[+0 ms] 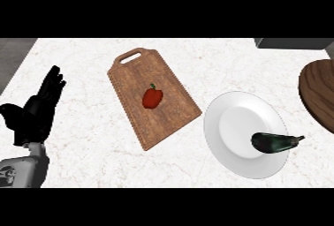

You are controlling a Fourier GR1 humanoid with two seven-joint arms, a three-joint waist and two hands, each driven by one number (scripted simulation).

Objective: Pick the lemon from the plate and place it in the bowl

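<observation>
Overhead, white marble counter [85, 57], wooden cutting board [153, 103]

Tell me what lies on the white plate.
A dark green vegetable lies on the plate, near its right rim. No lemon shows there. The plate surface under the vegetable is hidden.

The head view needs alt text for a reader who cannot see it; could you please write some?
A white plate on a marble counter holds a dark green vegetable, not a lemon. Left of it, a red pepper lies on a cutting board; the open left hand rests at the left edge.
</observation>
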